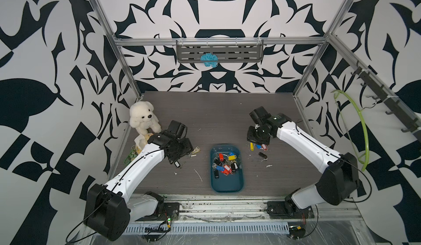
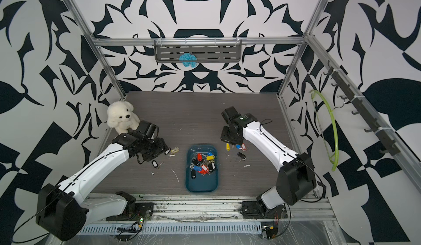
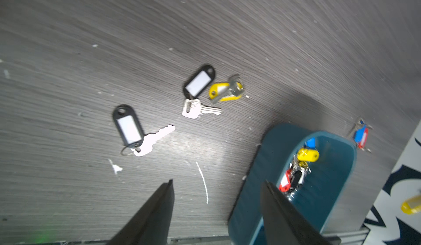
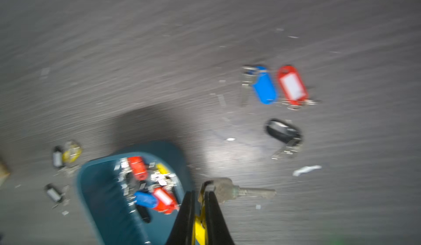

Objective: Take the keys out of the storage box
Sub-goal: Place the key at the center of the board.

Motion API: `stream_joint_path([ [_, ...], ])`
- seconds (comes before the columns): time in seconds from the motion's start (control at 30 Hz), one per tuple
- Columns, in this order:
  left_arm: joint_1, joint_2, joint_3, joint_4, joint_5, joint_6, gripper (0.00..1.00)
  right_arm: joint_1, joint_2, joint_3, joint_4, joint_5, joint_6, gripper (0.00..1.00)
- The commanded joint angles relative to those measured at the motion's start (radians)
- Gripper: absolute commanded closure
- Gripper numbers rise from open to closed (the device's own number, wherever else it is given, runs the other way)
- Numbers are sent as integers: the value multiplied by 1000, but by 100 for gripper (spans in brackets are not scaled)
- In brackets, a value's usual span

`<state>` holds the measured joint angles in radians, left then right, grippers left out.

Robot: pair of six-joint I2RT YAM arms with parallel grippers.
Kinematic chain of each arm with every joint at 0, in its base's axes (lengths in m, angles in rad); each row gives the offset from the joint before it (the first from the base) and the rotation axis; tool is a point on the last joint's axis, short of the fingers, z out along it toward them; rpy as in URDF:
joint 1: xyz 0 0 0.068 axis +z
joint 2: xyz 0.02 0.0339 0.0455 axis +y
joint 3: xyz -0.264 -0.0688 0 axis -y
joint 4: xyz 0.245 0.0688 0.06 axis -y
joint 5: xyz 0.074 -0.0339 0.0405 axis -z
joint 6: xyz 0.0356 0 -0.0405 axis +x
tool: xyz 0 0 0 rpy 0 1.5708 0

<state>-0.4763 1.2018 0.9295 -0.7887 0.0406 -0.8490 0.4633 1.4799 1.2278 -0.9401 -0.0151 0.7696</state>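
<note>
**Box part-cleared; most keys are inside it.**

Bearings are taken from the box (image 1: 226,183), with 12 toward the back wall. The keys (image 1: 224,164) are heaped in its far two-thirds with tags overlapping, and the near end is bare. On the tabletop (image 1: 216,114) three loose keys (image 3: 128,130) lie at 9 to 10 o'clock, and three more at 1 to 2 o'clock. The right gripper (image 4: 201,190) has its jaws clamped on the tag of a yellow key (image 4: 227,190), outside the box at 1 to 2 o'clock. The left gripper (image 3: 218,181) has its jaws apart and empty, between 9 and 10 o'clock. I judge the task under half done. The bear (image 1: 143,118) at 10 o'clock, the shelf (image 1: 239,52) at 12 and the hanger (image 1: 363,127) toward 3 do not obstruct. Interlocked rings look the likeliest snag.
</note>
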Motion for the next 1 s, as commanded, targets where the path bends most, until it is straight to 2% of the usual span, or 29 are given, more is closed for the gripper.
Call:
stream_joint_path([
  [0.0,-52,23,52,-2,-26,19,33,-28,-18,-71,-42,-8,-67,95],
  [0.3,-123,64,96,17,-38,-1,33,-37,63,-189,67,-57,-55,94],
  [0.4,-147,65,117,10,-42,5,33,-38,47,-192,70,-56,-48,84],
  [0.47,-171,98,136,4,-52,17,33,-37,19,-179,54,-39,-47,75],
  [0.57,-213,125,172,2,-68,30,33,-38,-19,-151,19,-20,-54,67],
  [0.73,-312,210,279,-24,-118,62,33,-40,-97,-129,-19,5,-64,66],
  [0.97,-461,365,415,-43,-130,54,33,-46,-293,-185,-17,75,-73,66],
])
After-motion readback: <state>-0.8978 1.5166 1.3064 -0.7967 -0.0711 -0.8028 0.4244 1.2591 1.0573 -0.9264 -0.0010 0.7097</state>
